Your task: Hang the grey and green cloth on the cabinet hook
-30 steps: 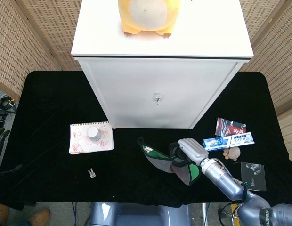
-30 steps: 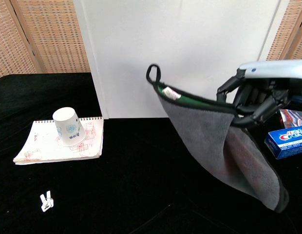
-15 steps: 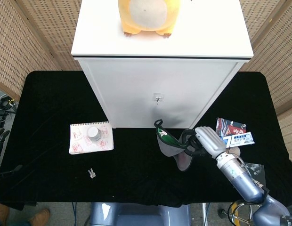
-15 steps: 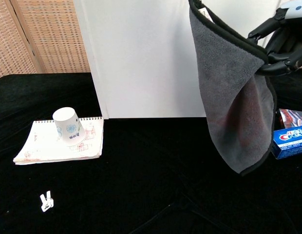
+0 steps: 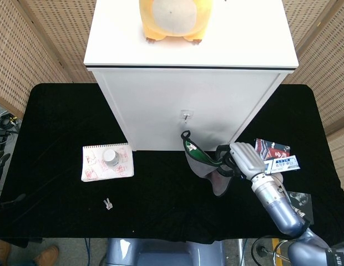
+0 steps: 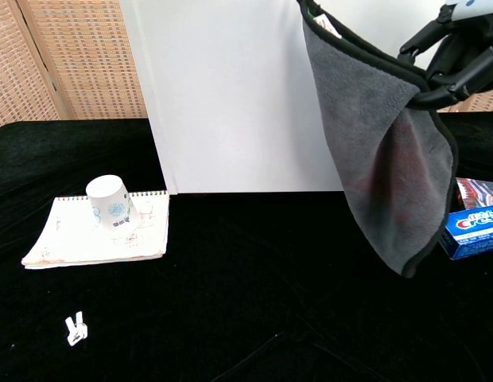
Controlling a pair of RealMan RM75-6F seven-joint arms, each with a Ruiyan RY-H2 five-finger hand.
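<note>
My right hand point(image 5: 244, 158) point(image 6: 461, 56) grips the top edge of the grey and green cloth point(image 5: 208, 166) point(image 6: 374, 151), which hangs in the air in front of the white cabinet point(image 5: 188, 105). Its black loop point(image 5: 185, 135) sticks up at the cloth's left corner, just below the small metal hook point(image 5: 186, 116) on the cabinet front. In the chest view the loop is cut off by the top edge. My left hand is partly in sight at the far left edge of the head view.
A notepad with an upturned paper cup point(image 5: 111, 158) point(image 6: 111, 207) lies at the left. A small white clip point(image 5: 108, 204) lies nearer the front. Toothpaste box point(image 5: 274, 164) point(image 6: 473, 227), snack packet point(image 5: 271, 147) and black box point(image 5: 297, 202) sit right. A yellow plush point(image 5: 171, 19) tops the cabinet.
My right hand has lifted the cloth off the table and carried it up towards the cabinet front; the loop now sits just under the hook.
</note>
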